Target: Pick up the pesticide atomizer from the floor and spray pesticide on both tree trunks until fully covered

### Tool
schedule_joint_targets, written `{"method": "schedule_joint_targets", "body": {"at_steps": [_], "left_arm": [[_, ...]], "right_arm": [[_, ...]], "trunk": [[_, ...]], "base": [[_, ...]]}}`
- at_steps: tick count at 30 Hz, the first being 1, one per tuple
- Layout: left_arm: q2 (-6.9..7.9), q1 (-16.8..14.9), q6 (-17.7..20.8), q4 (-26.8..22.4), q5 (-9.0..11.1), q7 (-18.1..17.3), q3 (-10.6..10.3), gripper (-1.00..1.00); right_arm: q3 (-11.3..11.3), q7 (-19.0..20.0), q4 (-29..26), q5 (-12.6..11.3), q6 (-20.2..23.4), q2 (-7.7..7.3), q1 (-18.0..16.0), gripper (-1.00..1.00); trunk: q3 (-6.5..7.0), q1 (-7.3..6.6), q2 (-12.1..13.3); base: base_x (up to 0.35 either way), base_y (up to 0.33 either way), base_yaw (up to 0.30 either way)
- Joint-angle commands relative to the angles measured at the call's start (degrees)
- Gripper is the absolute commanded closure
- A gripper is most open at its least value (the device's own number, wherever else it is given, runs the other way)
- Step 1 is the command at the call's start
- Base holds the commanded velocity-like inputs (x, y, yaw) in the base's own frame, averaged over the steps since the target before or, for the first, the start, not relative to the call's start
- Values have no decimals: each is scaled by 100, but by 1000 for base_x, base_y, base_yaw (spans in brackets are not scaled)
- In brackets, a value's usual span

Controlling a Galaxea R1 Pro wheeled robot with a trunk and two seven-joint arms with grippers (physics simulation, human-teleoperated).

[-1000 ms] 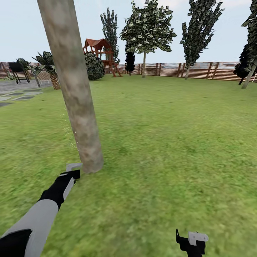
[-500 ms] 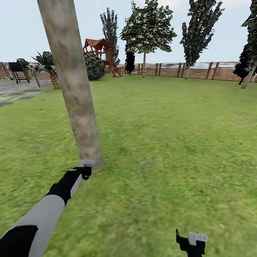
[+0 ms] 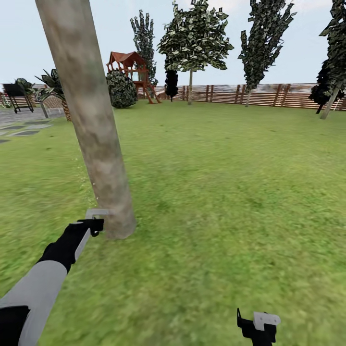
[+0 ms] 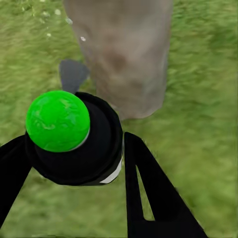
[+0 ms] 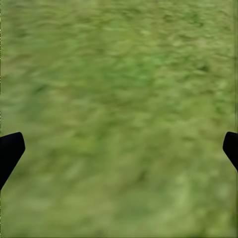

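Observation:
The near tree trunk (image 3: 91, 120), thick, pale beige and blotched, leans up from the lawn at the left. My left gripper (image 3: 92, 225) is just left of its base, shut on the pesticide atomizer (image 3: 96, 214), whose grey nozzle points at the trunk. In the left wrist view the atomizer (image 4: 91, 148) is a black body with a green ball top (image 4: 58, 120) and grey nozzle (image 4: 73, 74), held between black fingers (image 4: 148, 193), close to the trunk (image 4: 124, 54). A few pale specks float beside the bark. My right gripper (image 3: 259, 327) hangs open low over grass (image 5: 119, 119).
Open lawn (image 3: 230, 182) stretches ahead to a brown slat fence (image 3: 269, 95) lined with more trees (image 3: 192, 43). A red playset (image 3: 127, 67), a dark bush (image 3: 120, 89) and a short palm (image 3: 53, 89) stand at the back left, with grey stepping stones (image 3: 24, 132).
The left gripper with the atomizer swung right across the trunk's base, then back to its left side and slightly up. The head view has shifted a little. The right gripper stayed put.

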Motion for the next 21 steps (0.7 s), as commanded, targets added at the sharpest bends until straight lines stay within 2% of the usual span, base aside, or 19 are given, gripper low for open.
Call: {"method": "schedule_joint_targets", "body": {"at_steps": [1, 7, 14, 16, 18, 21], "left_arm": [[1, -3, 1, -4, 53, -4, -3, 100], [45, -49, 242, -10, 54, 1, -5, 100], [-104, -61, 262, -62, 72, 4, -28, 100], [-215, -71, 279, -214, 72, 7, -37, 100], [-380, -82, 532, -570, 66, 16, -44, 100], [-422, -72, 975, -1116, 63, 15, -20, 100]], "right_arm": [[-2, 0, 0, -1, 1, 3, -1, -100], [-2, 0, 0, -1, -4, -3, 0, -100], [-1, 0, 0, -1, -4, 1, -1, -100], [-1, 0, 0, -1, -4, 0, 1, -100], [-1, 0, 0, -1, -4, 1, 3, -100], [-1, 0, 0, -1, -4, 2, 0, -100]], "trunk": [[0, 0, 0], [0, 0, 0], [0, 0, 0], [0, 0, 0], [0, 0, 0], [0, 0, 0]], "base": [[1, 0, -2], [-1, 0, 0], [-100, 0, 0], [-7, 0, 0], [-2, 0, 0], [0, 0, 0]]}}
